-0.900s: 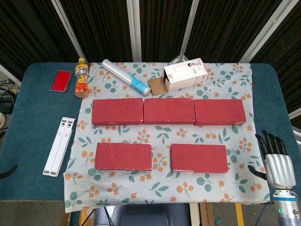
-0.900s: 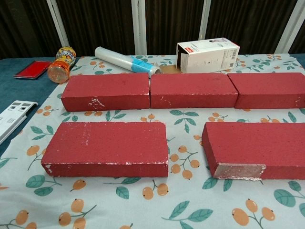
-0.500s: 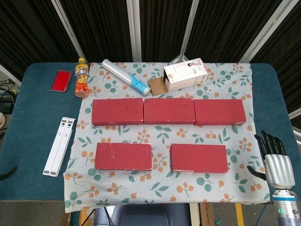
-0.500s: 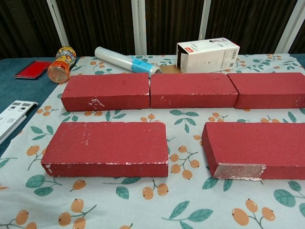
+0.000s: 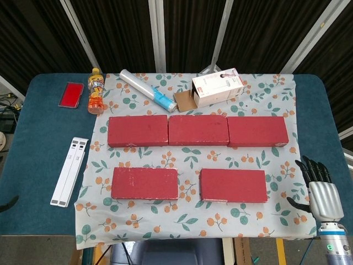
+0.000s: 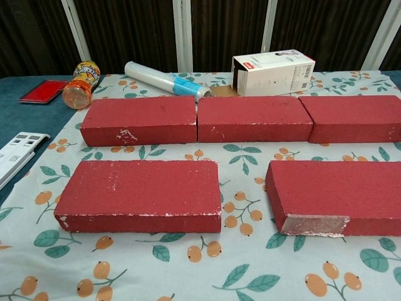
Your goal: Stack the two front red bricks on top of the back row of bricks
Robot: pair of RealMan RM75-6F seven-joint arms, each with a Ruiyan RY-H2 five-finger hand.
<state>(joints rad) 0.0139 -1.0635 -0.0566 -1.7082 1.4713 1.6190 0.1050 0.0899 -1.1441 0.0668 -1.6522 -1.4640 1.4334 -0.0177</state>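
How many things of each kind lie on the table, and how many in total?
Bricks: 5
Bottle: 1
Roll: 1
Box: 1
Red case: 1
White strip: 1
Total: 10

In the chest view the front right brick [image 6: 338,195] and the back right brick [image 6: 354,117] run off the right edge. The right hand [image 5: 322,193] is cut at the bottom in the head view; the chest view misses it. Box [image 5: 218,87] print is unreadable.
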